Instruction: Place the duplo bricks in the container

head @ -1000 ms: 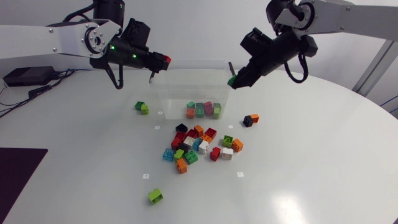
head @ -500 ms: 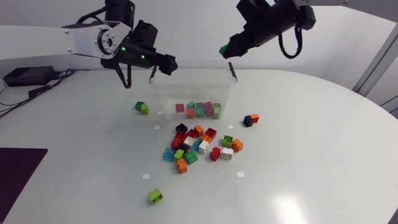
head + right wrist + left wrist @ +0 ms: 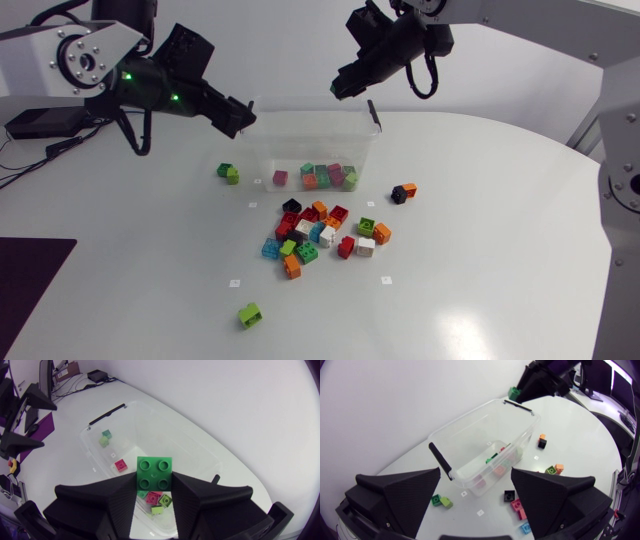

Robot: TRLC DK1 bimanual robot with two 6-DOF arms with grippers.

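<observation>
The clear plastic container (image 3: pixel 262 150) stands at the back middle of the table, with several bricks (image 3: pixel 318 177) inside on its floor. My right gripper (image 3: pixel 340 88) hangs above the container's far right corner, shut on a green brick (image 3: pixel 154 473). The container (image 3: pixel 165 430) lies directly under that brick. My left gripper (image 3: pixel 236 113) is open and empty just off the container's left end, its fingers (image 3: pixel 402 492) spread wide with the container (image 3: pixel 470 430) ahead of them. A loose pile of coloured bricks (image 3: pixel 320 235) lies in front of the container.
Two green bricks (image 3: pixel 229 172) sit left of the container. A black and orange brick (image 3: pixel 403 191) sits to its right. A lime brick (image 3: pixel 250 316) lies alone near the front. The container's black handles (image 3: pixel 441 460) stand at both short ends.
My left gripper opened and let go of a red brick, which now lies in the container, then drew back to the left. My right arm carried the green brick up and left over the container.
</observation>
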